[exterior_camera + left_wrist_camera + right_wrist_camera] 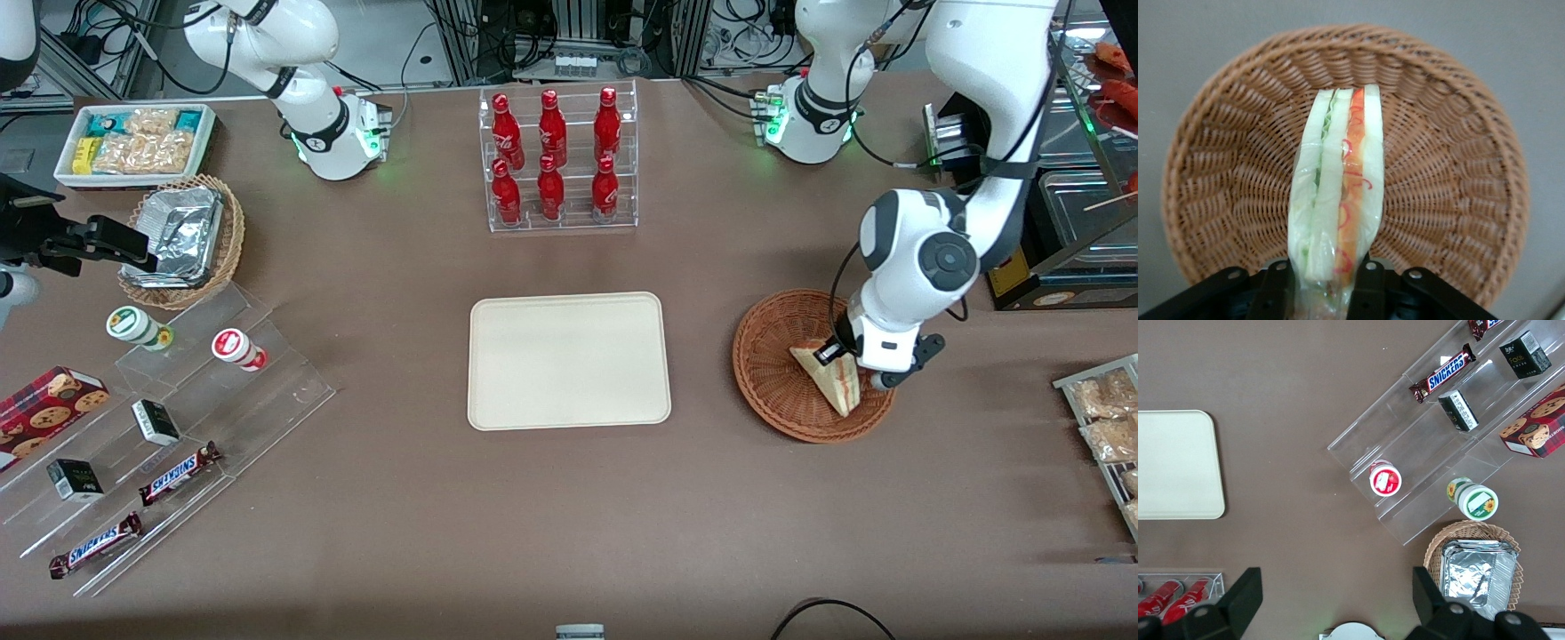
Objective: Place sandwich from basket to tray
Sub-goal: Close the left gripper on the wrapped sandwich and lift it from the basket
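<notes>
Clamping the sandwich (1338,200) between its fingers, the end effector (1327,283) is sitting over the basket (1451,167), the wedge just under it. Picking up looks underway; next it needs lifting clear and carrying toward the tray (569,360), well apart on the surface (569,516).

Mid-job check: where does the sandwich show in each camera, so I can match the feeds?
Front view: the sandwich lies in the basket, at the working arm's end, with the gripper on it.
Left wrist view: sandwich upright on its edge over the basket, gripper shut on it.
Right wrist view: not in it.
Shared landmark: the basket.
</notes>
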You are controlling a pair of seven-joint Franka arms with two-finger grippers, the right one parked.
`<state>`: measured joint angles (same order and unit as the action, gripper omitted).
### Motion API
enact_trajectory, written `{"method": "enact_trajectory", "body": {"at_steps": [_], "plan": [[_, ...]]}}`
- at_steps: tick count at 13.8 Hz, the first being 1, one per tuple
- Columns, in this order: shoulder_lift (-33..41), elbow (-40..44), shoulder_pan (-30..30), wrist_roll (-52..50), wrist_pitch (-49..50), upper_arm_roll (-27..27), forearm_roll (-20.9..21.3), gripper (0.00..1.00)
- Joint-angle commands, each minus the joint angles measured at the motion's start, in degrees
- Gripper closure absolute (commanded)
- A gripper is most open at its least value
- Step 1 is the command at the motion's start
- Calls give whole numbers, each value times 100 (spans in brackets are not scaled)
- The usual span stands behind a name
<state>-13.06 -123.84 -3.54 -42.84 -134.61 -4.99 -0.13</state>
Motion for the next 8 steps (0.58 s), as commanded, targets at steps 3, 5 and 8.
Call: {"method": "enact_trajectory", "body": {"at_steps": [3, 5, 8], "plan": [[-240, 1458, -419, 127, 1551, -2, 101, 100], [-564, 1932, -892, 110, 1631, -2, 101, 100], [-1337, 2916, -1499, 145, 2035, -2, 101, 100]]}}
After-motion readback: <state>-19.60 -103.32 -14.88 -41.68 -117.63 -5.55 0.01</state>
